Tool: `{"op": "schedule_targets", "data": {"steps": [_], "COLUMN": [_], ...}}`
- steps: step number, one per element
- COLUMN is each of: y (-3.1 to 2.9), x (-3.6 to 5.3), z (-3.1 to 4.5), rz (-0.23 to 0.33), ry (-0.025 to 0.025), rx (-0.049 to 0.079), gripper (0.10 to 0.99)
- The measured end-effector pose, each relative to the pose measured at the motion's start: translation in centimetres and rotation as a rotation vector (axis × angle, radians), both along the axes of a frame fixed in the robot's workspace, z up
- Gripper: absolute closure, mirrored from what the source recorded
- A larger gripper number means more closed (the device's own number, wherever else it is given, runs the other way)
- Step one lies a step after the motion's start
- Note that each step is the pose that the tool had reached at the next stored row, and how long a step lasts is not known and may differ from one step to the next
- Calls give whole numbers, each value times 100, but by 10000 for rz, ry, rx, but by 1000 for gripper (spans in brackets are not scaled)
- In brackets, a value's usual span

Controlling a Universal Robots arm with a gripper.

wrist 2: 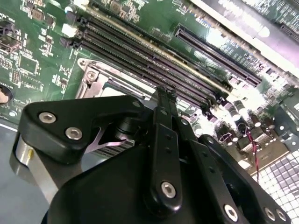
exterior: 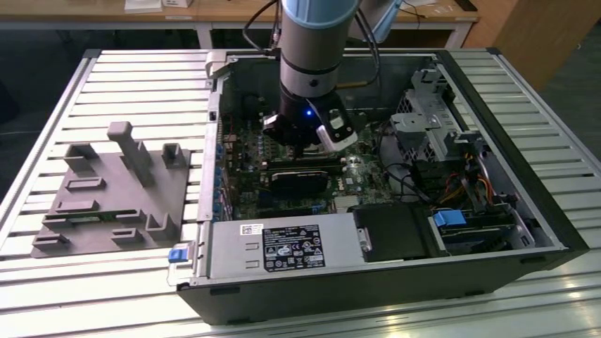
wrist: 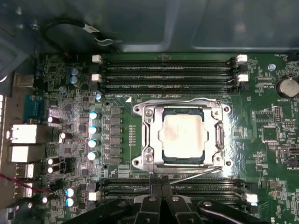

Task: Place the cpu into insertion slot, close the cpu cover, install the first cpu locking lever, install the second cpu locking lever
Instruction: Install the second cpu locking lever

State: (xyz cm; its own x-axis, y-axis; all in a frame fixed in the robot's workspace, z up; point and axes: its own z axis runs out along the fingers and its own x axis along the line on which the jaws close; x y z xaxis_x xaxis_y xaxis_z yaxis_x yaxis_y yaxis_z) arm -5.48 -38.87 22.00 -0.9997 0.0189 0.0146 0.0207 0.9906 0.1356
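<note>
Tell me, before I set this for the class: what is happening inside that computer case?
A robot arm reaches into the open computer case, its end effector poised over the motherboard. In the first wrist view the cpu lies in the insertion slot, and the cpu cover frames it, lying flat. Thin locking levers run along two sides of the socket. The end effector holds nothing.

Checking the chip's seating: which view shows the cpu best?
The first wrist view: the cpu lies face-on, whole, inside its metal frame. In the second wrist view the tool blocks most of the socket, so just a frame corner shows. In the exterior view the arm covers that part of the board.
</note>
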Motion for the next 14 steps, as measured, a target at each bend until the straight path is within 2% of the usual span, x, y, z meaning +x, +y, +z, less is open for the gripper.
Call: {"op": "schedule_targets", "data": {"steps": [6, 10, 14], "y": [-49, -50, -50], "x": [-34, -62, -64], "z": [-3, -38, -101], "rz": [-5, -5, -8], "ry": [0, 0, 1], "rx": [250, 336, 355], "gripper": [980, 980, 980]}}
